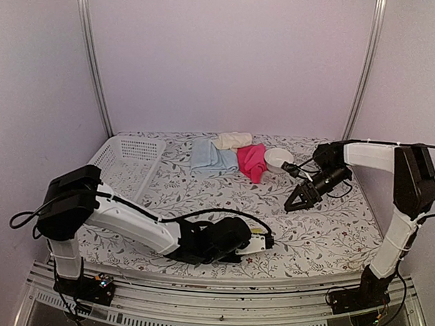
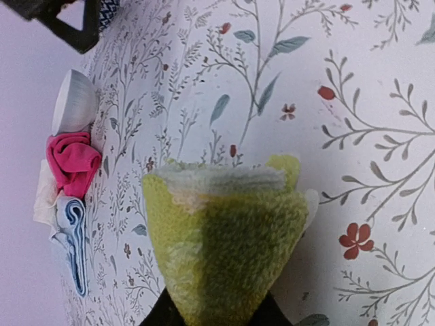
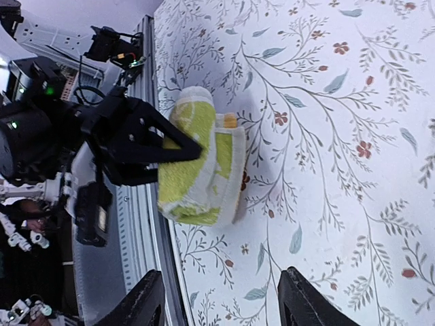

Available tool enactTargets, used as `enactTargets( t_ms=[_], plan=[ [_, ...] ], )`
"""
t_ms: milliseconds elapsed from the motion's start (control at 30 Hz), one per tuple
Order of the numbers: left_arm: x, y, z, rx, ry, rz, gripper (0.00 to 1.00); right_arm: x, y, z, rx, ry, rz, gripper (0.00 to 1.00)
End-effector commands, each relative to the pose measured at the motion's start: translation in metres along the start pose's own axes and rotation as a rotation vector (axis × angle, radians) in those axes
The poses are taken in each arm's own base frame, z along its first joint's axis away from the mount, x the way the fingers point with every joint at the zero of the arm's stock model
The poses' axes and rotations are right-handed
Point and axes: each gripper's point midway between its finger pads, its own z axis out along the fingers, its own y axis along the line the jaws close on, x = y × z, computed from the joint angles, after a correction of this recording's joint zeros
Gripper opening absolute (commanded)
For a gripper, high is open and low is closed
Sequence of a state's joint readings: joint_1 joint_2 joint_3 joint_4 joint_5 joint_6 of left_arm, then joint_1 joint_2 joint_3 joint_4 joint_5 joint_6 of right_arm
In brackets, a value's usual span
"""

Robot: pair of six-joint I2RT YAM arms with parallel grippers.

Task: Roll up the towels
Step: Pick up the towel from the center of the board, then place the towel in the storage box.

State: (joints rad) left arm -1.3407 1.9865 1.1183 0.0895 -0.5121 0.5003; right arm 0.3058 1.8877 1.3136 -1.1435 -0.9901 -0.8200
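Where table (image 1: 329,238) nears its front edge, mid-width: yellow-green towel (image 3: 200,163), rolled, pinched in left gripper (image 3: 183,153), long axis crosswise to fingers (image 3: 153,146). Well off to right: right gripper (image 1: 296,204), jaws apart, empty. At far edge, bunched: pink towel (image 1: 252,160), light blue towel (image 1: 207,157), cream towel (image 1: 232,140); nearer right arm, by the look of it.
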Motion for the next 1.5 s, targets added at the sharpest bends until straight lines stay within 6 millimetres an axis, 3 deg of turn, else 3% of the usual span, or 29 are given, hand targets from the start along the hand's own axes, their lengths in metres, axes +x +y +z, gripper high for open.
enactTargets(
  t_ms=[0, 233, 800, 967, 1167, 1467],
  plan=[
    [-0.014, 0.04, -0.021, -0.002, -0.071, -0.126, 0.16, -0.001, -0.009, -0.01, 0.18, -0.095, -0.127, 0.58],
    [0.0, 0.089, -0.037, -0.053, -0.068, -0.183, 0.14, 0.004, -0.011, -0.013, 0.223, -0.102, -0.144, 0.57],
    [0.07, 0.201, -0.075, -0.31, 0.014, -0.136, 0.11, 0.009, -0.003, -0.007, 0.151, -0.095, -0.146, 0.54],
    [0.11, 0.242, -0.098, -0.429, 0.054, -0.108, 0.11, 0.009, -0.002, -0.007, 0.143, -0.092, -0.149, 0.54],
    [0.15, 0.281, -0.132, -0.516, -0.035, -0.081, 0.16, 0.01, 0.003, -0.006, 0.112, -0.092, -0.154, 0.53],
    [0.229, 0.324, -0.133, -0.534, 0.028, -0.124, 0.15, 0.009, 0.008, -0.007, 0.093, -0.091, -0.165, 0.52]
  ],
)
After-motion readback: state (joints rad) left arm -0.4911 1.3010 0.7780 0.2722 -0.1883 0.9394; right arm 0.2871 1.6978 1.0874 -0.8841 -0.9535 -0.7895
